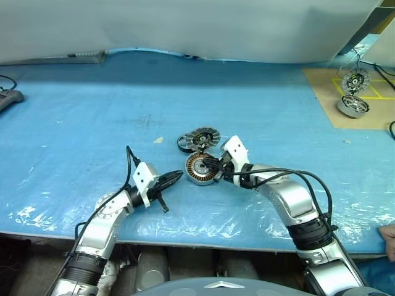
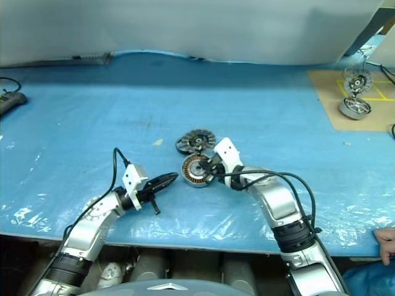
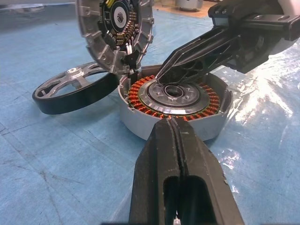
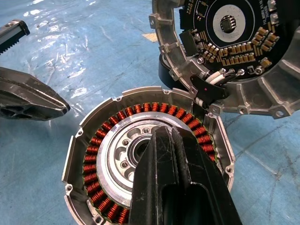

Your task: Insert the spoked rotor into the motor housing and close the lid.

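The motor housing (image 1: 199, 168) sits on the blue table, its copper windings (image 4: 96, 154) bare around a silver centre. Its hinged lid (image 1: 205, 137) stands open behind it, circuit-board face (image 4: 234, 28) toward me. The spoked rotor (image 3: 70, 89), a dark ring with silver spokes, lies tilted on the table beside the housing and the lid. My right gripper (image 1: 208, 164) is shut and empty, its tip over the housing's inner plate (image 3: 176, 96); I cannot tell if it touches. My left gripper (image 1: 178, 177) is shut and empty, pointing at the housing's wall from a short gap.
A second motor (image 1: 353, 105) with its open lid (image 1: 356, 80) stands on a brown board at the far right. A person's hand (image 1: 389, 234) shows at the table's front right edge. A dark power strip (image 1: 9, 98) lies far left. The blue sheet (image 1: 92, 123) is crinkled plastic.
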